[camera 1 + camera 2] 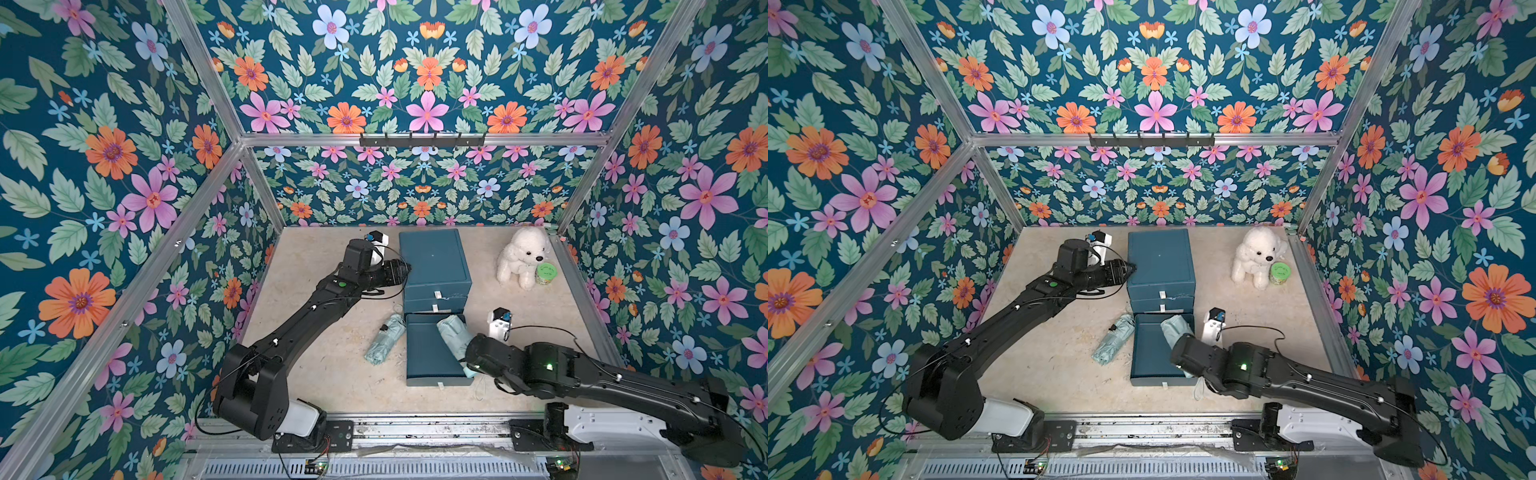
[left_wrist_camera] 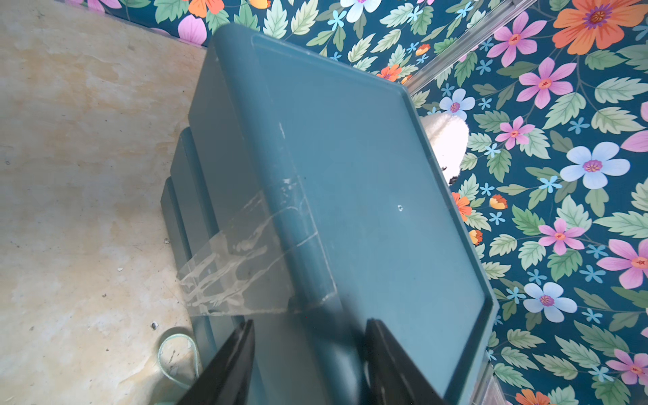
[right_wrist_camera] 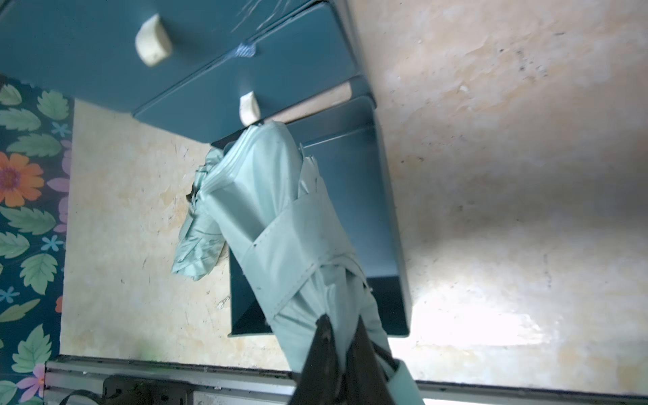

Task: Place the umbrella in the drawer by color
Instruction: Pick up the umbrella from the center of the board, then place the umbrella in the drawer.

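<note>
A teal drawer cabinet (image 1: 434,257) (image 1: 1160,257) stands at the back of the floor, its bottom drawer (image 1: 428,361) (image 1: 1152,357) pulled out. My right gripper (image 3: 342,317) is shut on a folded mint-green umbrella (image 3: 273,217) (image 1: 453,334), pinching its fabric near the handle end. This umbrella slants over the open drawer (image 3: 350,168). A second mint-green umbrella (image 1: 384,338) (image 3: 200,238) lies on the floor left of the drawer. My left gripper (image 2: 311,321) (image 1: 405,270) is open, its jaws astride the cabinet's upper left edge (image 2: 298,245).
A white plush dog (image 1: 523,257) and a green jar (image 1: 546,274) sit at the back right. A hook rack (image 1: 422,139) hangs on the back wall. The two upper drawers with white handles (image 3: 153,40) are closed. A thin cord loop (image 2: 179,354) lies beside the cabinet.
</note>
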You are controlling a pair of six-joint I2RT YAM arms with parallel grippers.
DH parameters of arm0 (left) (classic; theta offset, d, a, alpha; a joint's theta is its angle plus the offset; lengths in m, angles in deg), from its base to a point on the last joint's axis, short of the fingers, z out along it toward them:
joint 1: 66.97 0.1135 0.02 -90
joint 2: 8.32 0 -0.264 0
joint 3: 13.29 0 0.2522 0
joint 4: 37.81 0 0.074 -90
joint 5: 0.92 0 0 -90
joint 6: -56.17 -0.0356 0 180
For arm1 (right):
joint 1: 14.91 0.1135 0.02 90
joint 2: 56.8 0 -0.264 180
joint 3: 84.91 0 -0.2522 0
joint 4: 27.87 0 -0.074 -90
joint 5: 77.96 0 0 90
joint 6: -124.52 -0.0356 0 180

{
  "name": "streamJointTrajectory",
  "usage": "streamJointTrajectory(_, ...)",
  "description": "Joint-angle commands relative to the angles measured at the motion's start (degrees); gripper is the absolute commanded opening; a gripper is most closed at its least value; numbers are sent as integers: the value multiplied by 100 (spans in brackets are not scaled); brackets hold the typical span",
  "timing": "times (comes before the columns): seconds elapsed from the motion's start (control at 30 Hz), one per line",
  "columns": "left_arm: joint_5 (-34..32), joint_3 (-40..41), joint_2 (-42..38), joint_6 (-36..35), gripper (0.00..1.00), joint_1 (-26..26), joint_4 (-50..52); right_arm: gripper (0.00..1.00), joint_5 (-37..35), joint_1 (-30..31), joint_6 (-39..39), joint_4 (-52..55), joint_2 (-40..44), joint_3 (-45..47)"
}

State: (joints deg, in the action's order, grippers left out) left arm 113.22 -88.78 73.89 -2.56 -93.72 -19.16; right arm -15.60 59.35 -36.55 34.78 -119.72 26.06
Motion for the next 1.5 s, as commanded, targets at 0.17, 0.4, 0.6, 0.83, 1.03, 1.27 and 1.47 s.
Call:
streamJointTrajectory(0.17, -85, 46, -22, -92, 56, 2, 548, 0, -307, 177, -1177, -1574, -802, -103)
streamJointTrajectory(0.4, -37, 8, -19, -94, 56, 2, 544, 0, -228, 113, -1939, -1721, -881, 108)
streamJointTrajectory(0.6, -39, 19, -15, -111, 55, 2, 540, 0, -15, -68, -2294, -1980, -987, 530)
streamJointTrajectory(0.83, -33, 32, 19, -129, 55, 2, 540, 0, -65, -280, -2329, -2404, -980, 689)
streamJointTrajectory(1.03, 25, 21, 31, -120, 54, -1, 549, 0, 11, -310, -2454, -2776, -1168, 672)
streamJointTrajectory(1.27, 23, 32, 31, -131, 54, 1, 549, 0, 46, -295, -2423, -3187, -1681, 636)
streamJointTrajectory(1.47, 31, 82, 30, -128, 54, -2, 540, 0, -249, -272, -2352, -3432, -1953, 767)
